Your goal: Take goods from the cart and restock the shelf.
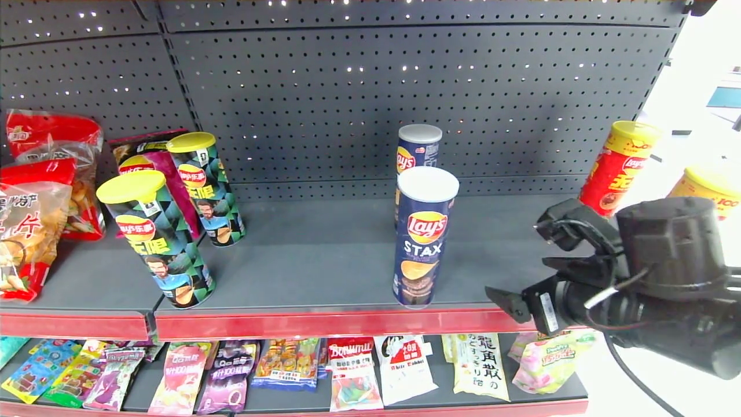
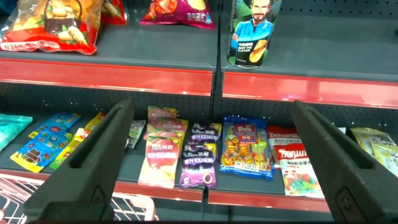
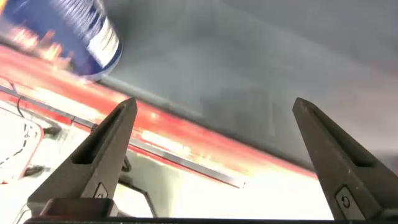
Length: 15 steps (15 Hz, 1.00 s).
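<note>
Your right end effector (image 1: 516,259), spread and empty, sits just beside the tall navy cardboard crisp tube (image 1: 422,237), stood upright, likely for display.

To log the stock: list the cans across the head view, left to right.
In order: front yellow-lidded green can → rear yellow-lidded green can → front white-lidded blue can → rear grey-lidded blue can → yellow-lidded red can → yellow can.

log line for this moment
left gripper open, empty | right gripper open, empty, right of blue can | blue can upright on shelf
</note>
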{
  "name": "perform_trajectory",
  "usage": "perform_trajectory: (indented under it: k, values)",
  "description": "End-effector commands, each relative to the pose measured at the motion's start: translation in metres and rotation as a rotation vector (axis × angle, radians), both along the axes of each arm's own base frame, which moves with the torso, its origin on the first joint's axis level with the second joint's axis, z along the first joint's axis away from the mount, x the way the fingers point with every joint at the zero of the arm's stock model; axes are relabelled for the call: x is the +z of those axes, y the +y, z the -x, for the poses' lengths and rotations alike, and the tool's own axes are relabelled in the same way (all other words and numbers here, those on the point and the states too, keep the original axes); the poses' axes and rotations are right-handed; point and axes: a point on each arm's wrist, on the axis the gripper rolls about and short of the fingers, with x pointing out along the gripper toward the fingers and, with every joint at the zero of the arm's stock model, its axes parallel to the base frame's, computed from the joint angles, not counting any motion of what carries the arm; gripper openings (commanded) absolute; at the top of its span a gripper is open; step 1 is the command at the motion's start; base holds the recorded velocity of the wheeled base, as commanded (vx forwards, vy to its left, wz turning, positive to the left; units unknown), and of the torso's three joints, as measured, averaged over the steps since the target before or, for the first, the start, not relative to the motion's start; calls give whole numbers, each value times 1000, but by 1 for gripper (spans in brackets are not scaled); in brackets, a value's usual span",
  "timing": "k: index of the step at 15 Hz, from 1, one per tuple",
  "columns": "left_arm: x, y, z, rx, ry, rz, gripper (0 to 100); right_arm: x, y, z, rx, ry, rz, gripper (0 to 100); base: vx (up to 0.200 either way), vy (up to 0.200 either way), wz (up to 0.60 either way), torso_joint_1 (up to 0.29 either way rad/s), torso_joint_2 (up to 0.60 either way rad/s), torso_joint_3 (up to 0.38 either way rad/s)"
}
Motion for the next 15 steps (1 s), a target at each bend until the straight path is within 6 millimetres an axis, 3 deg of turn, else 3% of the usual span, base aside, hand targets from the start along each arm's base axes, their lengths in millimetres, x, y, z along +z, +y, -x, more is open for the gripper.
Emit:
perform_trajectory:
  k: [1, 6, 8, 11, 12, 15]
  values:
    - [0, 0, 0, -2, 0, 0, 100, 14, -31, 54, 4, -104, -50, 100, 0, 0, 0, 0, 0, 0]
    - [0, 0, 0, -5, 0, 1, 100, 20, -77, 115, 21, -242, -40, 100, 0, 0, 0, 0, 0, 0]
    - [0, 0, 0, -7, 0, 1, 100, 23, -105, 150, -27, -262, -50, 100, 0, 0, 0, 0, 0, 0]
    - [0, 0, 0, -21, 0, -1, 100, 17, -121, 162, -300, -254, -78, 100, 0, 0, 0, 0, 0, 0]
    - [0, -1, 0, -28, 0, -2, 100, 9, -127, 165, -491, -205, -90, 100, 0, 0, 0, 0, 0, 0]
    - [0, -1, 0, -28, 0, -4, 100, -14, -131, 188, -721, -173, -71, 100, 0, 0, 0, 0, 0, 0]
